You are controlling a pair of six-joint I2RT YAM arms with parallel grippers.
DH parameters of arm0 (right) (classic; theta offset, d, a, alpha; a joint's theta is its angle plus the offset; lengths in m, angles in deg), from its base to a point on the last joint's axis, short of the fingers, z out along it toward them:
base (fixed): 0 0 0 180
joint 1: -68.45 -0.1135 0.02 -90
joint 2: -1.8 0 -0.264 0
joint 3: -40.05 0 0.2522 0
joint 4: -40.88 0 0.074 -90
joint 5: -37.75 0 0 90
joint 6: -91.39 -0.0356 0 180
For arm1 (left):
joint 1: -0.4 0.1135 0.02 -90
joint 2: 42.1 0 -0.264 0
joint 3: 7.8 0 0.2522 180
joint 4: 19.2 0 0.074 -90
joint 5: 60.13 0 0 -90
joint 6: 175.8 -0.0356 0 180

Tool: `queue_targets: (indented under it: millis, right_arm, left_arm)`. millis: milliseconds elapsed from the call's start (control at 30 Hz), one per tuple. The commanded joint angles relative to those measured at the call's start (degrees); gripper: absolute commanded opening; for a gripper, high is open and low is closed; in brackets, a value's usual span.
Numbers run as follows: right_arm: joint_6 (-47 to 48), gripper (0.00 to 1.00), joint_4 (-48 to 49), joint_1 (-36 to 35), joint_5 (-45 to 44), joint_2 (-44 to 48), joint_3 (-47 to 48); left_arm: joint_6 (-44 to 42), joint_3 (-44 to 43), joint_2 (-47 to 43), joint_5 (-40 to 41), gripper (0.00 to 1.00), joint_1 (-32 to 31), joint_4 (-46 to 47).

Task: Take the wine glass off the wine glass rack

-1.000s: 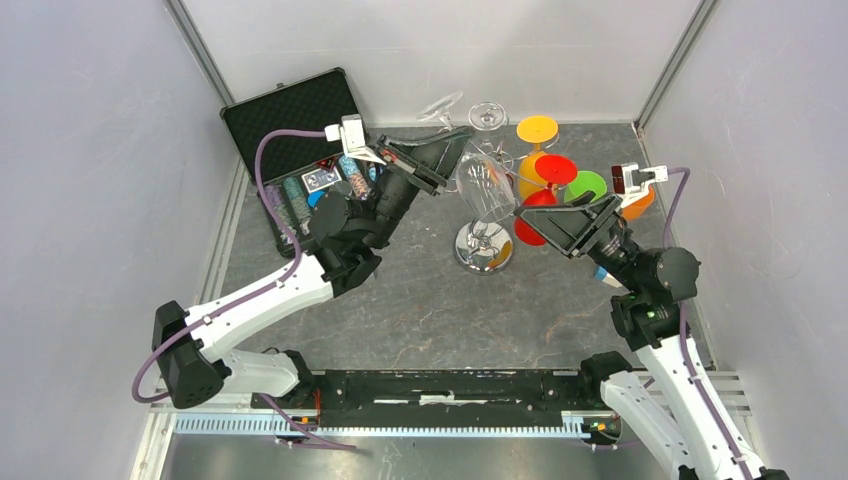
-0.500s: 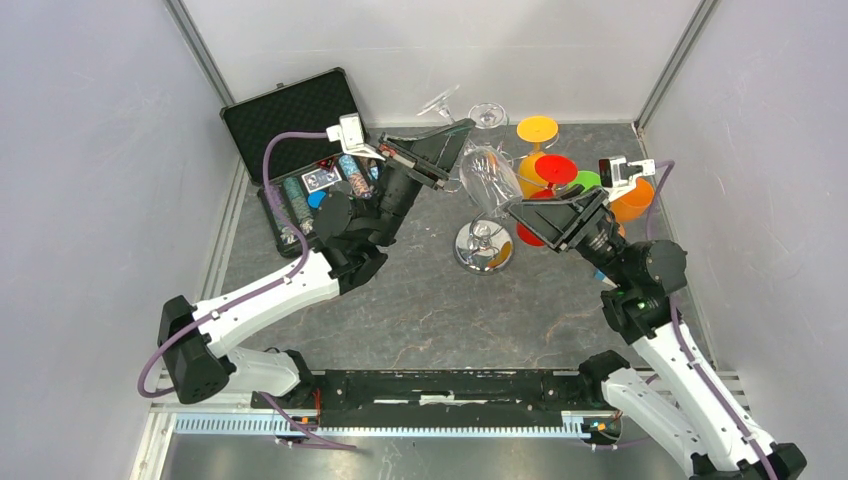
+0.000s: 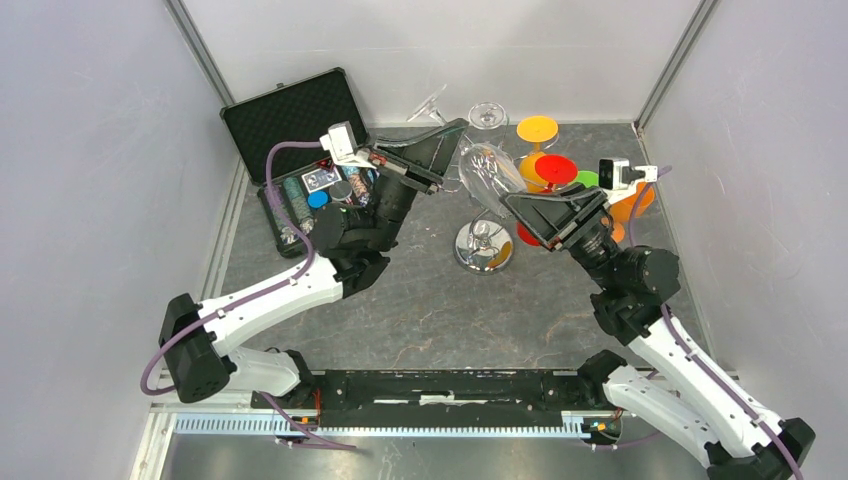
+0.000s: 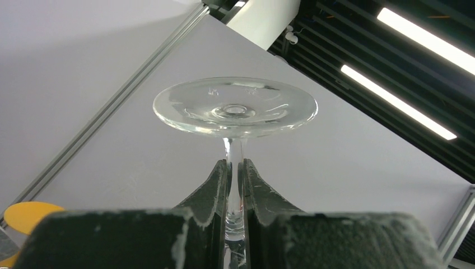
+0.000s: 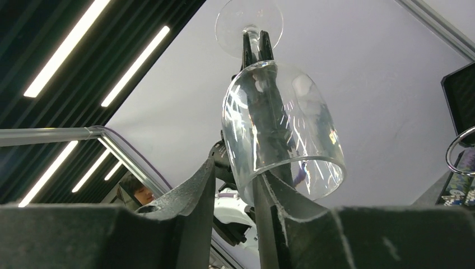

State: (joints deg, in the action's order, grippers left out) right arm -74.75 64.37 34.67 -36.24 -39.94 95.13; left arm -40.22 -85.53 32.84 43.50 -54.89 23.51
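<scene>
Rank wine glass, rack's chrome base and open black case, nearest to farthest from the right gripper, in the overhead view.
1. wine glass: at the right gripper, its rim between the jaws.
2. rack's chrome base: just toward the arms.
3. open black case: far back left.

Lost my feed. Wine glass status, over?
Copy: left gripper shut on wine glass stem; right gripper open, straddling bowl rim. Foot free of hooks. The wine glass rack and other glasses close by.

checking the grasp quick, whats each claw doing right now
left claw: closed on the wine glass stem
right claw: open, straddling the bowl's rim, not clamped on it
</scene>
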Motion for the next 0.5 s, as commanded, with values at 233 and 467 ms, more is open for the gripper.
queue_targets:
  millis: [233,467]
  right_arm:
    - [4.1,0.07,6.7,-3.7,-7.0,-0.3,-1.7]
    - [6.4,0.10,7.9,-3.8,-8.2,0.1,-2.2]
  left_arm:
    - [-0.9,0.9,0.3,-2.2,0.02,-0.6,10.0]
    - [-1.9,1.2,-0.5,-3.9,0.02,-0.7,9.4]
